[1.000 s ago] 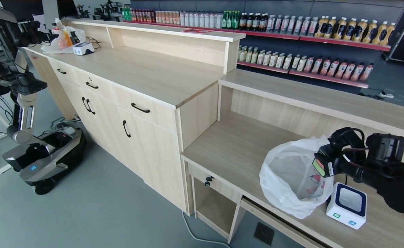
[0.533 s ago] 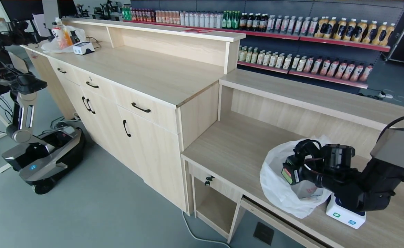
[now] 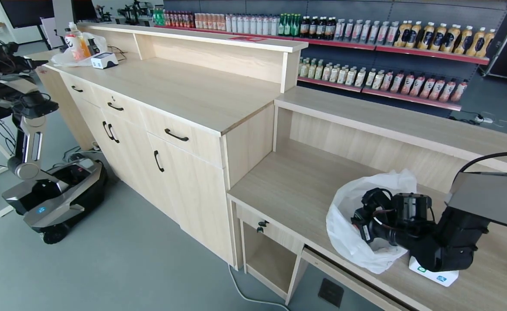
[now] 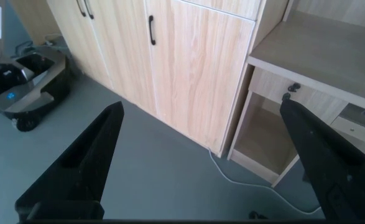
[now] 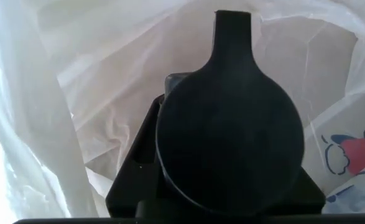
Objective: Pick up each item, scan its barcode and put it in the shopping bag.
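— How was the left gripper (image 4: 201, 107)?
— Spread wide with nothing between its fingers. It hung over the grey floor (image 4: 138, 168), in front of the cabinet (image 4: 194, 56) doors.
— And the bag?
— The white bag (image 3: 348, 235) sat open on the low desk (image 3: 288, 181), near the front edge. The right gripper (image 3: 361, 224) was down inside its mouth.
— Was it grasping the item?
— Yes, it was still clenched on it. In the head view a sliver of white label (image 3: 367, 233) showed at its tip. In the right wrist view a dark round shape (image 5: 229, 143) stood in front of the lens, with the bag's thin film all round it. I couldn't make out more of the item than that.
— The scanner?
— The scanner (image 3: 430, 274) stood on the desk just right of the bag, mostly under the right arm. Only its white front edge showed.
— Anything behind?
— Shelves (image 3: 387, 45) of bottles ran along the back wall.
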